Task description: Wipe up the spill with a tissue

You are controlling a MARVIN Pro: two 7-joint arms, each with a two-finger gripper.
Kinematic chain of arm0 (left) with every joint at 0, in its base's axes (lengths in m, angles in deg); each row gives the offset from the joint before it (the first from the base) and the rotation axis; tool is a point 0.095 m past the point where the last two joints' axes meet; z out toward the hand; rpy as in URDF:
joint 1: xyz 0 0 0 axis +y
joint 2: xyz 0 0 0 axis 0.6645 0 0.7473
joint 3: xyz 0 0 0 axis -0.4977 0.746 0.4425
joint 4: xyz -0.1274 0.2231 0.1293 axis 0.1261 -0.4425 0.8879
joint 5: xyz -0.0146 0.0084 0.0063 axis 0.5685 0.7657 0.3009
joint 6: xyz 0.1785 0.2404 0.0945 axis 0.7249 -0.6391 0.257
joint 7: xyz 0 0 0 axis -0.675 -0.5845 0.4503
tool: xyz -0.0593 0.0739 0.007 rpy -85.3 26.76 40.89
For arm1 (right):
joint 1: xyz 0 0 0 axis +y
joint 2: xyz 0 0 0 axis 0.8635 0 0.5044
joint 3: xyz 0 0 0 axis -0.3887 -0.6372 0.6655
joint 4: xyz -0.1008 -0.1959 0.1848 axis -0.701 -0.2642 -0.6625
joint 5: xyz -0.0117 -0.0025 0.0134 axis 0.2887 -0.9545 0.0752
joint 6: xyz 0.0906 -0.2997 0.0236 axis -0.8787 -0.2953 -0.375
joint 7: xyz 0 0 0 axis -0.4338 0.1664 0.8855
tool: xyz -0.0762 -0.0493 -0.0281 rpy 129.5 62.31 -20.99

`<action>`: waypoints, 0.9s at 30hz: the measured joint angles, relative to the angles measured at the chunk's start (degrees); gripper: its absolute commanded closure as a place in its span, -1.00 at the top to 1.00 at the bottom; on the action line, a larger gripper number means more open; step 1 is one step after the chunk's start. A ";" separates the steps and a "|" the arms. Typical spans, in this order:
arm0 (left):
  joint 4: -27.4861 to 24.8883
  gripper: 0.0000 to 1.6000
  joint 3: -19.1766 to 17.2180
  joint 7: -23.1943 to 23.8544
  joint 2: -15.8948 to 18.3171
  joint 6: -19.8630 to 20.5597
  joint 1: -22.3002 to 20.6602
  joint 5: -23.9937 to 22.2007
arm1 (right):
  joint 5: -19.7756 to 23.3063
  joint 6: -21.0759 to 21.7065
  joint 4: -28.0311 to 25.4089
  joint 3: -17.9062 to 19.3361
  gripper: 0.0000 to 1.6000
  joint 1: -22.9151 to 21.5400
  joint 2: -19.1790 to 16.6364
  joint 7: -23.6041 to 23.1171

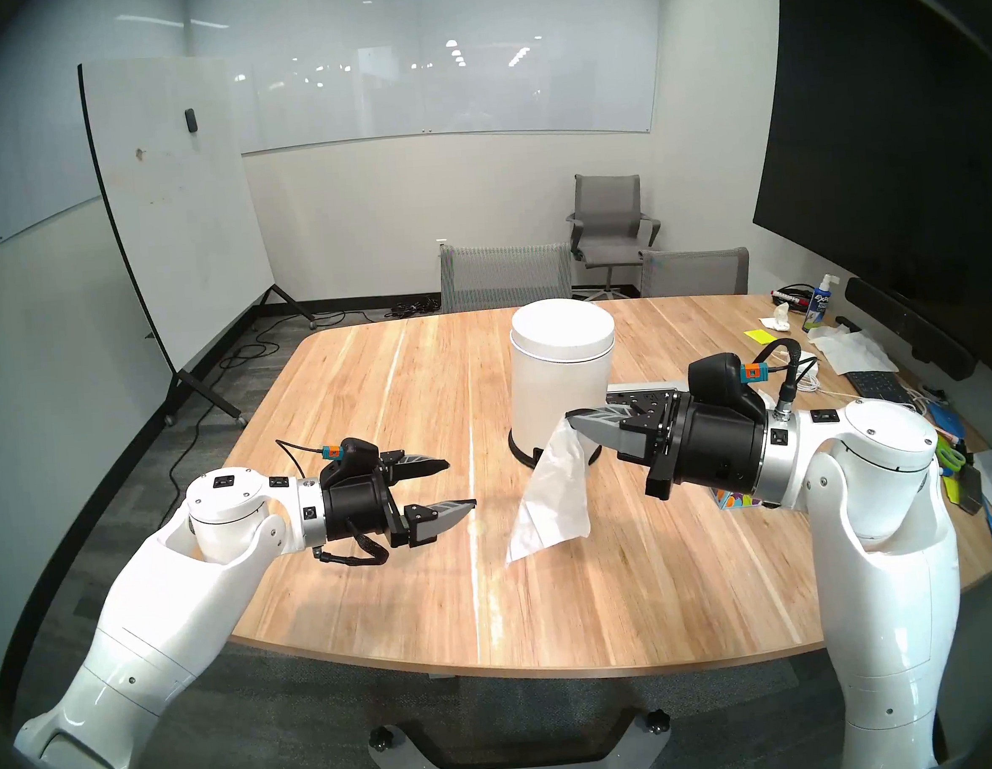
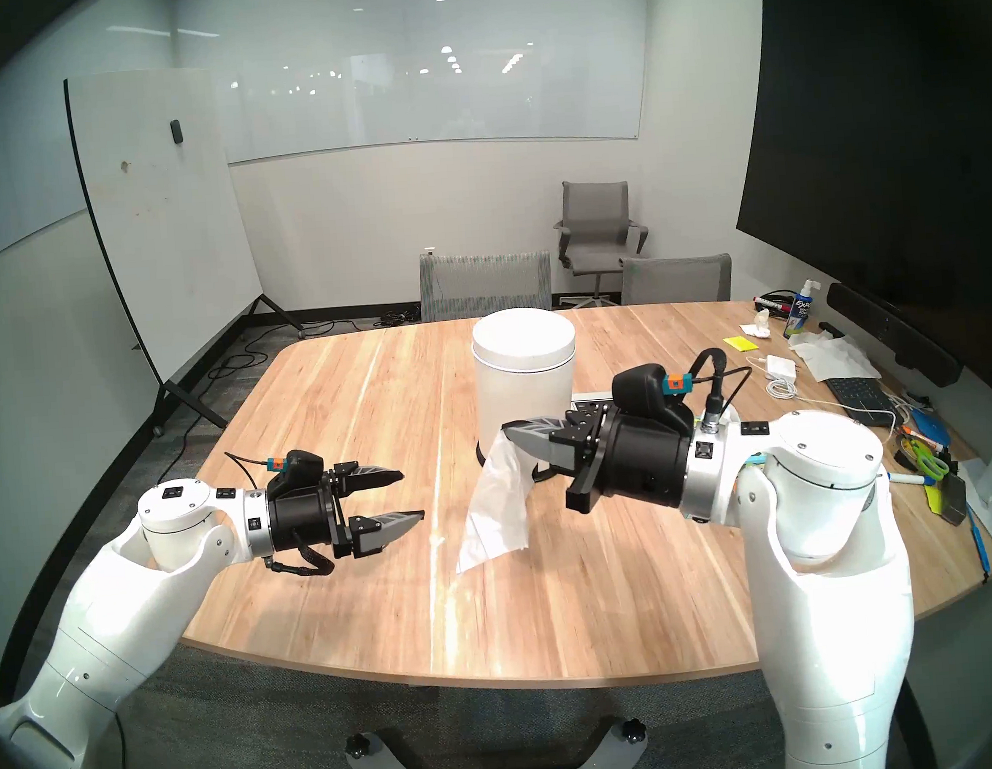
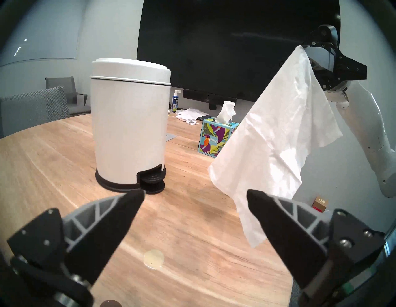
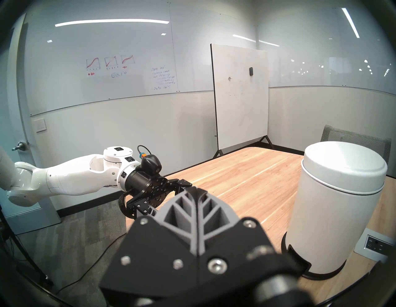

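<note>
Above the table [image 1: 365,396], right gripper [image 1: 572,419] pinching one tissue [image 1: 548,500] corner; left gripper [image 1: 459,483] parted, empty. Spill [image 3: 153,258] at tissue's nine o'clock. Risks: limp sheet skimming past, or slipping loose.

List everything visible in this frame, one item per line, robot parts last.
table: 1, light wood, centre.
bin: 1, white with black base, lid shut, mid-table.
tissue: 1, white, hanging from the right end effector above the table.
spill: 1, small pale glossy puddle, on the table below the left end effector.
tissue box: 1, multicoloured, right of the bin.
spray bottle: 1, blue-labelled, table's far right.
clutter: several items, mixed colours, right table edge.
chairs: 3, grey, behind the table.
whiteboard: 1, white, on a stand, left.
screen: 1, black, right wall.
left end effector: 1, black-grey, open, holding nothing.
right end effector: 1, black-grey, shut on the tissue.
</note>
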 measured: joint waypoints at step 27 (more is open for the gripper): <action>-1.53 1.00 3.23 -3.76 -2.12 -0.50 -0.69 2.48 | 0.65 1.58 -0.91 1.03 -1.00 0.15 0.33 1.38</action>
